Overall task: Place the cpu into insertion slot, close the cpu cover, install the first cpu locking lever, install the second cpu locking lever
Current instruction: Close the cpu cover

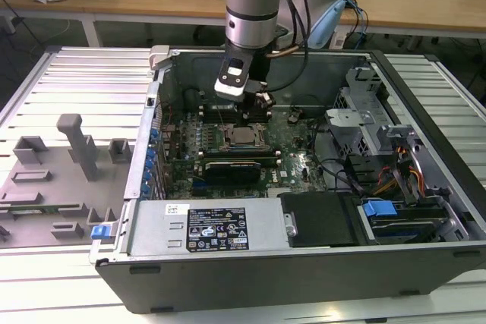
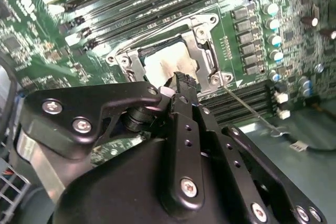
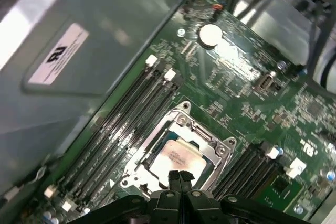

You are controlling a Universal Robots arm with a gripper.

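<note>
1. Exterior view: the gripper (image 1: 244, 110) hangs inside the open computer case (image 1: 304, 271), and the cpu (image 1: 243, 136) lies at about 6 o'clock from it, close beneath the fingertips.
2. In both wrist views the gripper (image 3: 178, 178) (image 2: 181, 81) has its two fingers pressed together with nothing between them, the tips just over the near edge of the socket.
3. The cpu (image 3: 178, 157) sits flat in the insertion slot (image 3: 194, 144), silver top up. The cpu cover (image 3: 209, 142) appears to lie down around it, framing the chip through its window.
4. In the second wrist view a thin locking lever (image 2: 249, 109) runs out from a corner of the cover (image 2: 202, 51) across the memory slots (image 2: 247, 100). It looks unlatched, which is a judgement.
5. In the exterior view the memory slots run from 9 to 3 o'clock.
6. Writing: the chip top carries faint print, too small to make out. A white sticker (image 3: 58, 53) is on the case wall, and a black label (image 1: 225, 228) lies at 6 o'clock from the socket on the power supply.
</note>
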